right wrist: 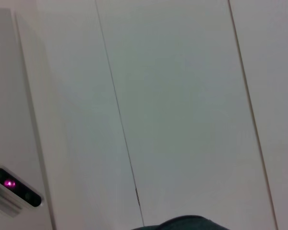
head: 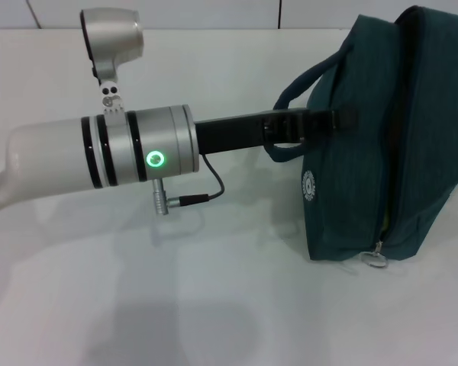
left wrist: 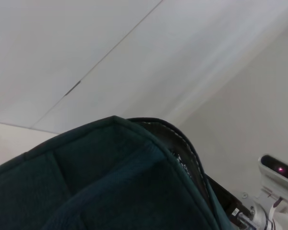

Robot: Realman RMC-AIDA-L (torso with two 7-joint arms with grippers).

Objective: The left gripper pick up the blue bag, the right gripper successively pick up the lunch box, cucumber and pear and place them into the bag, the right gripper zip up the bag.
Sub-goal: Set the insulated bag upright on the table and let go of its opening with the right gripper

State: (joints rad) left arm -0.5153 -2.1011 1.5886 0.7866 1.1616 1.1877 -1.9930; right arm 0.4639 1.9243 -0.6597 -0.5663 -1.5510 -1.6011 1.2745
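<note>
Left arm at the bag's handle; bag stands unzipped on the white table.

From the head camera I see my left gripper (head: 305,128) reaching across from the left, its black fingers at the near loop handle (head: 290,91) of the blue bag (head: 366,145). The fingers appear closed around the handle, though the strap hides part of them. The bag stands on the white table (head: 137,290) at the right, its metal zipper pull (head: 376,258) hanging at the near lower corner. My left wrist camera shows the bag's dark teal fabric (left wrist: 110,182) filling the lower part of the picture, with pale wall behind. My right wrist camera shows mostly pale wall panels and a sliver of teal fabric (right wrist: 192,223); the right gripper's wrist and camera show at the lower right of my left wrist view, but I cannot see the lunch box, cucumber or pear.
</note>
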